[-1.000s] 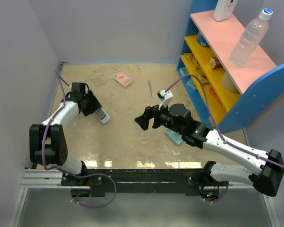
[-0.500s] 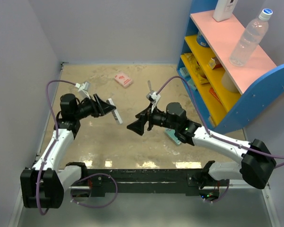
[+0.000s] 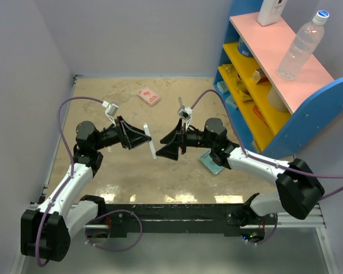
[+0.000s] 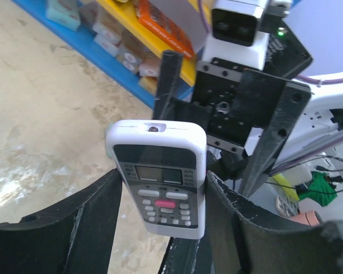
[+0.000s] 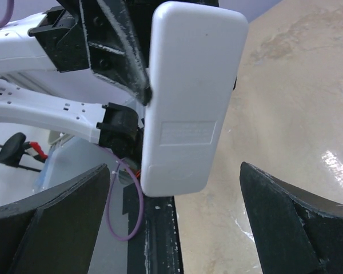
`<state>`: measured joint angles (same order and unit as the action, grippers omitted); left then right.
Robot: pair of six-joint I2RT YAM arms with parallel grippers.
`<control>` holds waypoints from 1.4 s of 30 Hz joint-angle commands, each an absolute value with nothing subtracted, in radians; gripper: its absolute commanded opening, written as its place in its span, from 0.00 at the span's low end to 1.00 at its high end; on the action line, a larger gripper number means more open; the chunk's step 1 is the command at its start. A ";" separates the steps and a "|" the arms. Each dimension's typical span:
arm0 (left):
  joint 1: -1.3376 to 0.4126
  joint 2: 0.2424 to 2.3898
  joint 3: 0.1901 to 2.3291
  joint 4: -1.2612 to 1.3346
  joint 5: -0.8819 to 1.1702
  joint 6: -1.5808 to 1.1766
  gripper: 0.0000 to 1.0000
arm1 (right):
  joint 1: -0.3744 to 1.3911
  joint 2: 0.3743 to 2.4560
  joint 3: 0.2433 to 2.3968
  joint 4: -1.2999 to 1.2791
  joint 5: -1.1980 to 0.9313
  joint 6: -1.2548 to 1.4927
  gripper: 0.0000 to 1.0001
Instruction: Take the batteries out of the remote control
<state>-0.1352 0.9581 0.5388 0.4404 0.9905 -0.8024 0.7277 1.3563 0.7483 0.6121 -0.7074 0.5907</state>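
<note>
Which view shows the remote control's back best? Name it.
Right wrist: the remote control turns its plain white back to that camera. Left wrist shows only the button face, clamped in the left gripper; top external shows just a thin white edge.

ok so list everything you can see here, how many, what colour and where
remote control: one, white with a dark button face, in the air over the table, clamped in the left gripper
pink packet: one, pink, far side of the table
teal flat box: one, teal, on the table under the right arm
table: one, sandy beige
shelf unit: one, blue frame, pink top, yellow shelves, right of the table
plastic bottle: one, clear with a blue cap, upright on the shelf top
white container: one, white, back of the shelf top, partly cut off
shelf goods: several, mixed colours, too small to count, on the yellow shelves
left gripper: one, black, shut on the remote control
right gripper: one, black, open, pointed at the remote's plain back
</note>
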 commanded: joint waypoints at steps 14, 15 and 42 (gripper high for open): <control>-0.201 0.973 0.522 0.732 1.012 -0.940 0.00 | 0.796 1.393 0.779 0.746 -0.735 0.669 0.77; -0.201 0.973 0.517 0.742 1.014 -0.946 0.00 | 0.795 1.391 0.781 0.736 -0.729 0.670 0.74; -0.202 1.092 0.676 0.146 0.695 -0.670 0.86 | 0.838 1.439 0.923 0.140 -0.310 0.440 0.25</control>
<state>-0.2016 1.0439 0.5945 0.3023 0.7998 -0.7635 0.8139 1.4399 0.8391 0.2214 -0.4126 0.4942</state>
